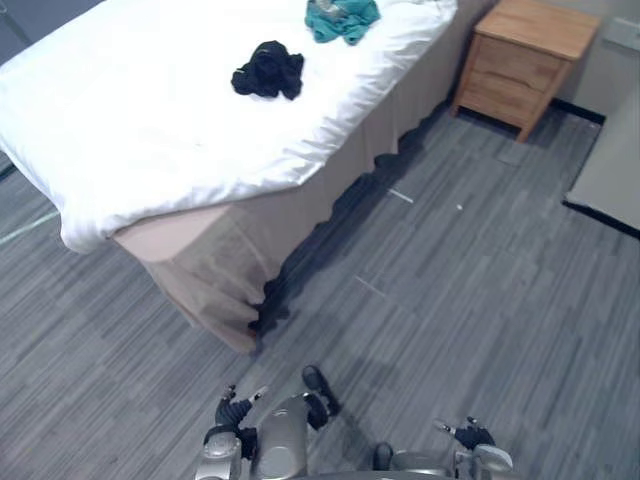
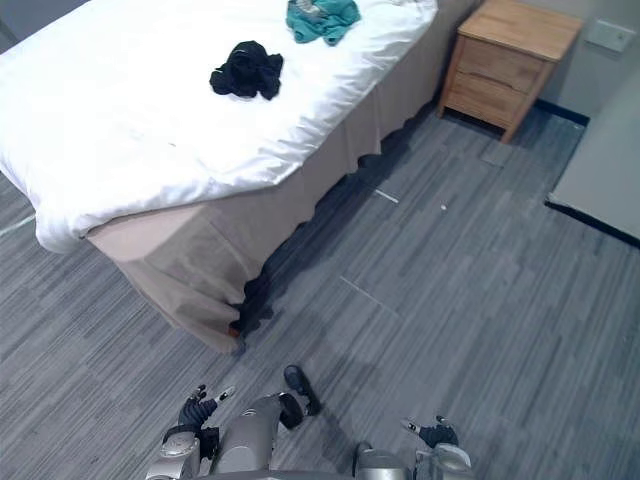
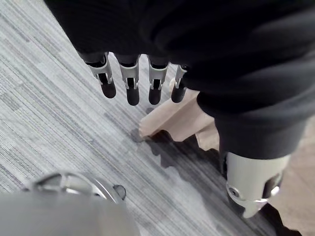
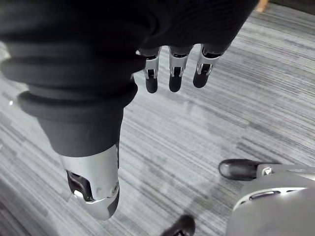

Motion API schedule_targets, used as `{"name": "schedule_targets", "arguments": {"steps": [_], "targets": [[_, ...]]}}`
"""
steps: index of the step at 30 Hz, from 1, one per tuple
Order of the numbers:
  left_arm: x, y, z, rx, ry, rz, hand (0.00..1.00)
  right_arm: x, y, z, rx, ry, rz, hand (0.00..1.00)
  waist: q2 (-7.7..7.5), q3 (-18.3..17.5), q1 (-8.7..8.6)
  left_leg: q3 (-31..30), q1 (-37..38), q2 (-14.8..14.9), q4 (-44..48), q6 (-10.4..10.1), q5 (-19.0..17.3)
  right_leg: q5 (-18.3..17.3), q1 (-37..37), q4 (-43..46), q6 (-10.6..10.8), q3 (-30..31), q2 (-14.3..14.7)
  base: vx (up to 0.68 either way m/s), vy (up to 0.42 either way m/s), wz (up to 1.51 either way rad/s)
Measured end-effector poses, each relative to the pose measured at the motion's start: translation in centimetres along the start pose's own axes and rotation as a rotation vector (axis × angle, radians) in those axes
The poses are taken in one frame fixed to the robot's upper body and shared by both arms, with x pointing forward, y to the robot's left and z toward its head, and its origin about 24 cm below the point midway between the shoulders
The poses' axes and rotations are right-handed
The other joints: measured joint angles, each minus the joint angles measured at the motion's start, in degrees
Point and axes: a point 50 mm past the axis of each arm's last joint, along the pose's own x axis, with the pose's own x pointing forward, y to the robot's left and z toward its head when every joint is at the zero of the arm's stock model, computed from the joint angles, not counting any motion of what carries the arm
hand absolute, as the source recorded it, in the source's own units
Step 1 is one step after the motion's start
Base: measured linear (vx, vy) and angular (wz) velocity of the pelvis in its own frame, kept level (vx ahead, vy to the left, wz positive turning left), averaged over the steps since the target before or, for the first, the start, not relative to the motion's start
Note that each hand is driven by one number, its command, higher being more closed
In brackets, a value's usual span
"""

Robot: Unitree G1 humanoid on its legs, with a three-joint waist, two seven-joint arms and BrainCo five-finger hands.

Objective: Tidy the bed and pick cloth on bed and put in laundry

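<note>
Standing off the corner of the bed (image 1: 130,130), the robot appears to be at the approach step, with nothing picked up yet. Its left hand (image 3: 129,83) hangs low over the grey floor (image 1: 480,290) with fingers (image 3: 153,86) straight and released, holding nothing. The beige bed skirt (image 1: 215,275) shows just past them. The right hand (image 4: 175,71) hangs the same way on the other side, loose and empty.

Both pieces of cloth lie on the white cover, well apart from either hand. The black cloth (image 1: 268,70) sits nearer, a little in from the bed's side edge. The teal cloth (image 1: 342,20) lies beyond it toward the head end, close to the wooden nightstand (image 1: 525,60).

The black cloth is crumpled into a lump, so it points no clear way. Its slightly longer span runs across the head view, left to right, with a small lobe at each end. The teal cloth is bunched too, wider than deep, and partly cut off by the view's upper edge.

The next move probably calls for stepping along the bed's side until the black cloth is within reach. A hand would then come down over the lump and close round its bulk, not one loose end. At the near corner the cover hangs unevenly over the skirt, so straightening looks likely to be needed there.
</note>
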Motion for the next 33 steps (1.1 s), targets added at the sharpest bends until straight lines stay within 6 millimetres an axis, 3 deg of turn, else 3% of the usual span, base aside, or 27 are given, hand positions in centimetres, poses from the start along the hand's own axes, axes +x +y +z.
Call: {"name": "schedule_targets", "arguments": {"steps": [2,3,4,6,8,10,11,12,15,16,18,20,22,24,28,30,33], "targets": [[0.0,0.0,-0.4,0.024,0.017,-0.007,0.0,0.0,0.0,-0.1,-0.008,0.002,0.002,0.0,-0.12,0.0,-1.07,-4.7,3.4,-1.8,-1.4,-0.4,-0.7,-1.8,-4.7,10.7,-0.1,1.1,-1.8,0.62,0.12,1.6],[-0.1,0.2,-0.8,0.05,0.034,-0.006,0.0,0.1,-0.2,0.4,-0.011,-0.013,-0.003,0.0,0.18,0.2,-0.97,-7.3,7.5,-2.3,-3.4,-0.6,-0.7,-3.8,-6.4,11.6,-1.1,1.1,-2.9,0.71,0.022,1.79],[-0.2,0.3,-1.5,0.063,0.06,-0.008,0.0,0.1,-0.4,0.8,-0.029,-0.034,-0.005,0.0,0.91,0.2,-0.96,-11.4,11.7,-2.1,-5.1,-1.7,-0.8,-5.7,-7.5,6.4,-3.4,0.7,-3.5,0.55,-0.038,1.51],[-0.3,0.1,-1.8,0.076,0.067,-0.014,0.0,0.1,-0.4,1.2,-0.026,-0.054,-0.006,0.0,1.71,0.4,-1.0,-15.0,14.0,-1.5,-5.5,-3.6,-1.3,-5.9,-9.0,-2.0,-3.9,2.9,-3.3,0.49,-0.15,1.45],[-0.3,0.2,-1.8,0.083,0.066,-0.014,0.0,0.2,-0.2,1.4,-0.021,-0.057,-0.003,0.0,0.88,-0.2,-1.05,-19.3,14.8,-0.8,-5.9,-6.2,-2.5,-4.5,-11.4,-13.4,-3.4,8.3,-3.1,0.44,-0.242,1.5],[-0.3,0.6,-1.9,0.09,0.074,-0.006,0.0,0.1,0.0,1.2,0.005,-0.043,0.0,0.0,-0.07,-0.5,-1.01,-22.5,15.3,-0.4,-5.9,-8.6,-3.9,1.8,-12.5,-24.4,-3.5,13.6,-3.3,0.37,-0.316,1.33],[-0.4,1.1,-2.5,0.096,0.087,0.005,0.0,0.0,0.3,0.4,0.039,-0.016,0.006,0.0,-1.46,-1.1,-0.62,-23.9,16.4,-0.6,-5.8,-10.4,-5.0,10.6,-12.6,-29.9,-3.5,16.0,-3.6,0.42,-0.446,1.09],[-0.5,2.0,-3.2,0.1,0.11,0.025,0.0,-0.2,0.8,-0.5,0.059,0.018,0.016,0.0,-3.27,-1.6,-0.16,-24.7,18.2,-1.3,-5.9,-12.2,-6.5,14.2,-12.4,-28.8,-4.1,15.9,-4.7,0.39,-0.451,0.82],[-1.4,0.1,-4.8,0.031,0.169,-0.009,0.0,0.1,-1.4,-0.6,0.099,0.026,-0.042,0.0,2.58,-3.7,-0.52,-25.2,18.5,4.6,-6.1,-14.9,-6.4,12.8,-9.9,-30.6,-6.3,11.7,-0.5,0.31,-0.371,0.47],[-1.5,-0.4,-4.8,0.022,0.167,-0.019,0.0,0.1,-1.8,-0.6,0.106,0.026,-0.052,0.0,3.83,-3.7,-0.53,-25.3,18.6,6.0,-6.6,-15.6,-6.1,12.9,-9.2,-31.5,-6.9,10.8,0.8,0.27,-0.321,0.32],[-1.3,-0.3,-4.5,0.009,0.161,-0.015,0.0,0.1,-1.9,-0.7,0.122,0.03,-0.055,0.0,3.96,-3.7,-0.62,-25.4,18.6,7.2,-6.9,-17.3,-5.0,13.0,-8.3,-32.7,-7.8,9.6,2.0,0.12,-0.205,0.23],[-0.9,0.0,-3.4,-0.019,0.127,0.003,0.0,0.0,-2.0,-1.2,0.133,0.042,-0.059,0.0,3.84,-3.8,-1.2,-25.3,18.5,7.9,-6.9,-17.2,-4.2,13.2,-7.2,-33.9,-8.7,8.6,2.6,0.03,-0.128,0.23],[-0.5,1.3,-0.8,-0.076,0.016,0.066,0.0,0.0,-1.9,-1.2,0.143,0.042,-0.06,0.0,3.46,-3.9,-1.44,-25.4,17.4,8.4,-7.4,-17.1,-4.2,13.9,-7.3,-35.5,-9.5,7.9,3.1,-0.03,-0.065,0.15],[-0.4,3.9,2.1,-0.119,-0.118,0.172,0.0,-0.1,-2.0,-1.4,0.148,0.045,-0.066,0.0,3.58,-3.9,-1.62,-25.3,16.7,8.9,-8.6,-17.1,-4.2,15.2,-7.4,-37.4,-9.7,7.6,3.6,-0.06,-0.007,0.06],[-3.3,16.0,8.6,-0.356,-0.46,0.639,0.0,-0.8,-2.1,-3.4,0.156,0.075,-0.091,0.0,3.84,-4.1,-1.63,-24.4,15.6,8.9,-8.8,-17.0,-4.3,19.4,-6.0,-43.3,-10.0,7.9,4.0,-0.07,0.007,-0.06],[-4.9,18.9,10.4,-0.426,-0.57,0.76,0.0,-1.2,-2.8,-4.8,0.151,0.105,-0.114,0.0,4.77,-4.8,-1.47,-24.5,15.8,8.8,-8.8,-17.0,-4.4,20.4,-4.7,-45.3,-10.0,7.8,3.9,-0.03,0.006,0.03],[-6.7,20.9,13.7,-0.444,-0.72,0.828,0.0,-1.5,-3.5,-5.5,0.144,0.121,-0.131,0.0,6.23,-5.6,-1.21,-24.5,15.8,8.8,-8.8,-17.0,-4.4,20.8,-4.4,-45.8,-10.1,7.8,3.9,-0.03,0.012,0.02]]}}
